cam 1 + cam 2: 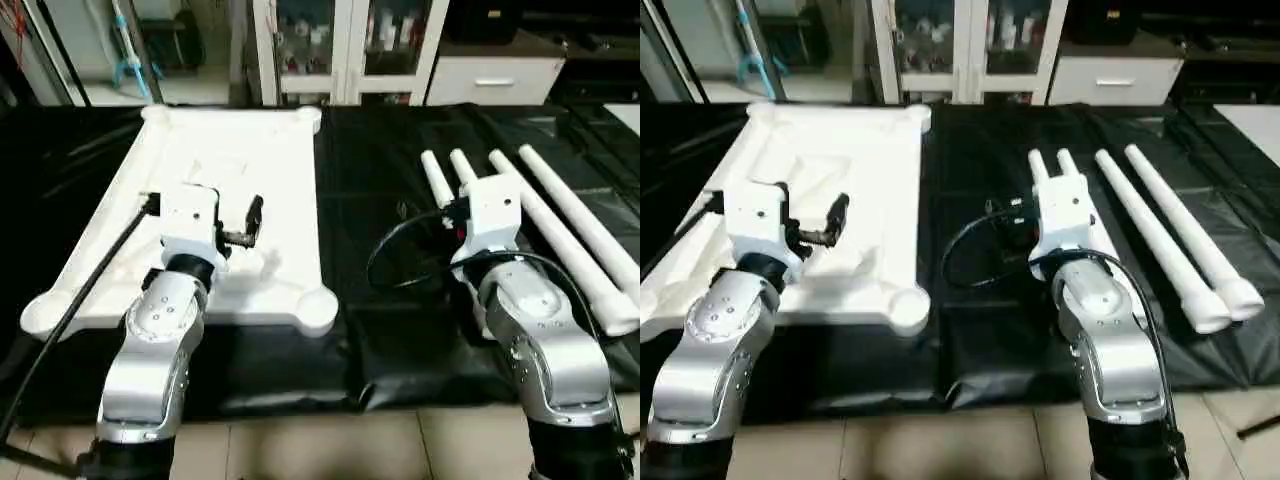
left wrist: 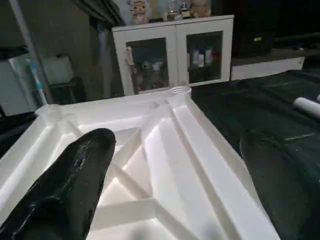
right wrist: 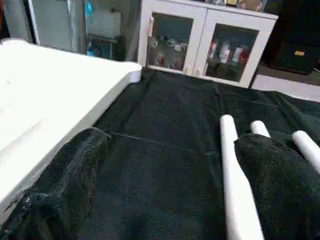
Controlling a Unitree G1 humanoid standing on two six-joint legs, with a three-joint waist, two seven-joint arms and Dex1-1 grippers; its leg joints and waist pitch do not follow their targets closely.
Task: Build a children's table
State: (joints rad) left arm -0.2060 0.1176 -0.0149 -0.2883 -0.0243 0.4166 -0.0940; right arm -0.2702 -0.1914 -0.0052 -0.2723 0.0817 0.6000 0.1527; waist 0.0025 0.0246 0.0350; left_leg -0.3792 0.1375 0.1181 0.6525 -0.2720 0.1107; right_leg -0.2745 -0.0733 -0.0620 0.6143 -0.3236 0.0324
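Observation:
The children's table lies in parts on a black-covered surface. Its white tabletop (image 1: 240, 160) rests upside down at the left, ribs (image 2: 165, 150) and round corner sockets (image 1: 318, 310) facing up. My left gripper (image 2: 180, 145) hovers over the ribbed underside, open, with nothing between its black fingers (image 2: 75, 190). Several long white legs (image 1: 565, 240) lie side by side at the right. My right gripper (image 3: 172, 142) is open well over their narrow ends. One leg (image 3: 235, 185) lies just inside its right finger (image 3: 280, 185), not gripped.
A white glass-door cabinet (image 1: 350, 50) and a white drawer unit (image 1: 495, 80) stand behind the surface. A black cable (image 1: 400, 255) loops between the tabletop and the legs. The black cover's front edge (image 1: 350, 395) drops to a tiled floor.

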